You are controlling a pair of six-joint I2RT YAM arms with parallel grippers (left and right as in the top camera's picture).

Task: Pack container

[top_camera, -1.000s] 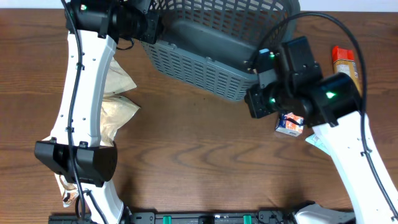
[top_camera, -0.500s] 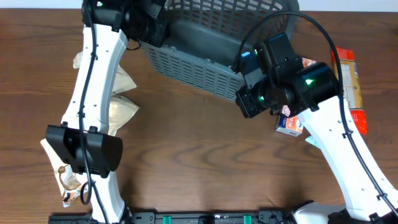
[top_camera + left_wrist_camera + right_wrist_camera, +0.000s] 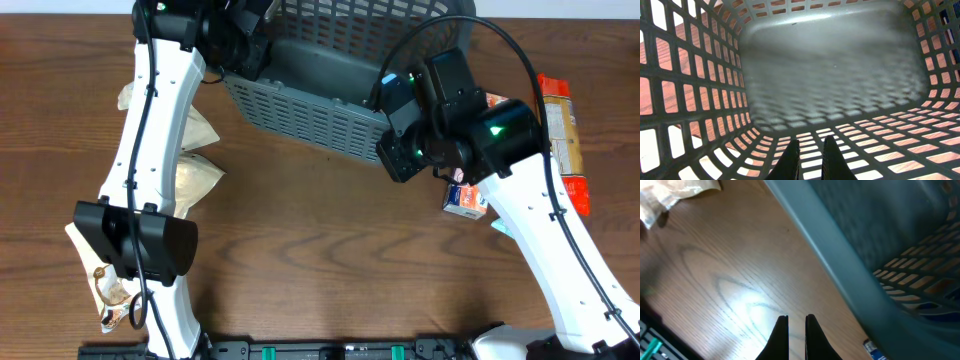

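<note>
The container (image 3: 320, 110), a dark grey lattice basket, stands upright at the table's far middle with its open top facing up. My left gripper (image 3: 250, 45) reaches into it at its left end. In the left wrist view the left gripper (image 3: 811, 157) is shut, its tips lying over the lower lattice wall with the solid floor (image 3: 830, 65) ahead. Whether it pinches the wall I cannot tell. My right gripper (image 3: 393, 158) sits at the basket's near right corner. It is shut (image 3: 796, 335) over bare wood, and the container (image 3: 880, 245) rises just beyond it.
Beige paper pouches (image 3: 192, 180) lie left of the basket beside the left arm. An orange box (image 3: 555, 105), a red packet (image 3: 576, 192) and a small white and blue carton (image 3: 466, 200) lie at the right. A crinkled bag (image 3: 675, 192) shows in the right wrist view.
Both arms have shifted: the left arm to the right, the right arm up and left against the basket's corner. The basket has swung a little leftward. Both grippers stay shut.
</note>
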